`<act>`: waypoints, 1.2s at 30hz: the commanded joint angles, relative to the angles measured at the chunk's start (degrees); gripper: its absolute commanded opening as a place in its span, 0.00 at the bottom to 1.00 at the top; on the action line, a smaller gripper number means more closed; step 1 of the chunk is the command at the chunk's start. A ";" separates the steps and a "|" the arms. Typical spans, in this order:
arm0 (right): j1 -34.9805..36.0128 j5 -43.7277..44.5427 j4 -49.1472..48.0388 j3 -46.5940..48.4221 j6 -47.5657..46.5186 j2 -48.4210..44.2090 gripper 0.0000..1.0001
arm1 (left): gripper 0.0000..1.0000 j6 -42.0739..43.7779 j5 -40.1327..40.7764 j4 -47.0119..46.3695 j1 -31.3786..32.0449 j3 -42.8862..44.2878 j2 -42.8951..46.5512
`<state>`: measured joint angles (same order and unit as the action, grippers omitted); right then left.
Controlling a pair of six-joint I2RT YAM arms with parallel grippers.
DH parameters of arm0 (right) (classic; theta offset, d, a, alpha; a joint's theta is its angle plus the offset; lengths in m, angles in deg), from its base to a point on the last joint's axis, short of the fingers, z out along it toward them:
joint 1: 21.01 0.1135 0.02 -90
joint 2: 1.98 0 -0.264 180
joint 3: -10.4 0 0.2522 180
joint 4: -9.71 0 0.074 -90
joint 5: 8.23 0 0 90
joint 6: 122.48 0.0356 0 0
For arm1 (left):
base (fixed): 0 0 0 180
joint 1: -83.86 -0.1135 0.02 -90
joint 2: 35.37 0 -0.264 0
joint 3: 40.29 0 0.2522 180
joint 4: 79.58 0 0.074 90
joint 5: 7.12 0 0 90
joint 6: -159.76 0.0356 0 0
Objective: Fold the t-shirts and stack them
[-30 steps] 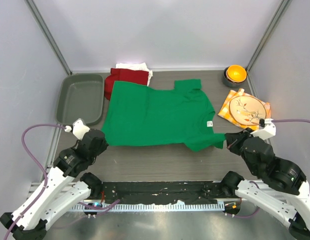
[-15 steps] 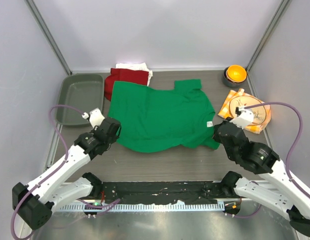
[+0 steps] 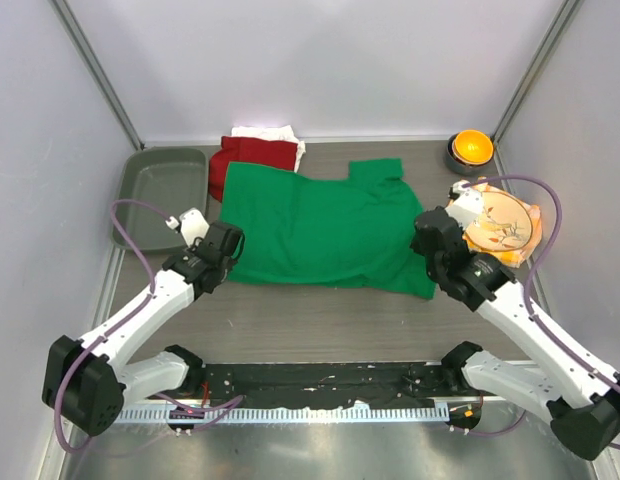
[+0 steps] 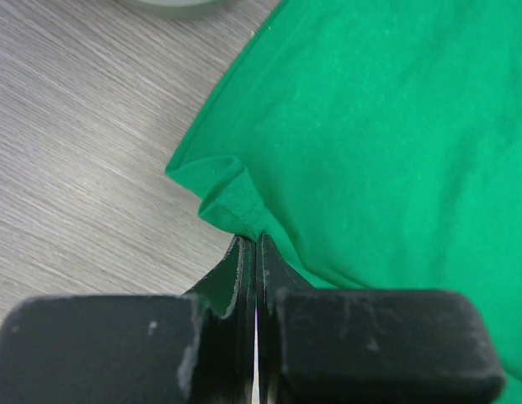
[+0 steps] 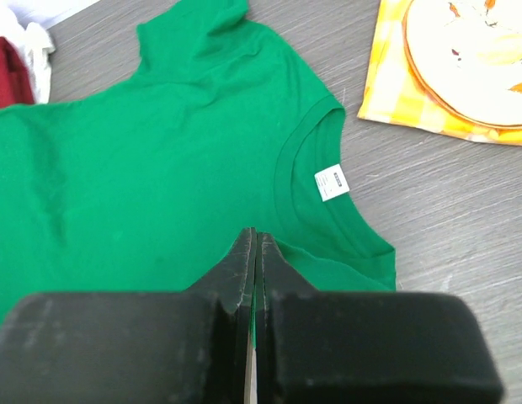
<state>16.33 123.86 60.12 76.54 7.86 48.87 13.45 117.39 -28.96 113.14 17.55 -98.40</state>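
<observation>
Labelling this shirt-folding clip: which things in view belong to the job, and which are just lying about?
Job: green t-shirt, dark red t-shirt, white t-shirt.
Lying about: grey tray, bowl with orange inside, plate, yellow checked napkin.

We see two arms built alike, with white shells on the long links and bulky black housings at the joints. The left arm (image 3: 140, 317) shows at the lower left of the frame and the right arm (image 3: 535, 335) at the lower right. A pale purple left cable (image 3: 118, 208) loops off one, and a matching right cable (image 3: 555, 225) off the other. Both are bolted to a black base rail (image 3: 330, 380) along the bottom edge. In the wrist views, the fingers (image 4: 223, 286) are matt black and taper to thin tips, and the black block behind them is flecked with pale scuffs.
</observation>
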 commanded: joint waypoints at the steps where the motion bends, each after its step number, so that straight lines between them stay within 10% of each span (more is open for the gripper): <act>1: -8.24 -9.81 -10.71 -0.52 -4.47 3.63 0.01 | 0.00 0.94 2.33 -5.04 -2.99 -0.22 -0.87; 31: -18.44 -21.87 -23.72 12.29 -5.09 34.65 0.01 | 0.00 1.47 2.06 -14.28 -8.44 7.96 -25.30; 33: -18.36 -22.05 -25.30 13.97 -5.62 39.22 0.01 | 0.08 0.60 2.24 -13.75 -9.41 7.96 -25.92; 34: -18.45 -22.39 -26.26 15.28 -6.14 40.54 0.26 | 0.17 0.33 1.98 -13.40 -9.68 8.04 -26.27; 35: -18.45 -22.05 -26.53 16.17 -6.67 42.82 0.46 | 0.58 -0.11 2.23 -12.87 -9.94 8.13 -26.36; 36: -18.45 -21.79 -25.93 17.04 -6.94 43.45 0.60 | 0.76 -0.72 3.80 -10.34 -9.94 8.57 -26.45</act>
<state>-1.96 102.20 38.20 88.92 1.74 89.10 15.63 116.80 -41.40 104.22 23.45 -124.30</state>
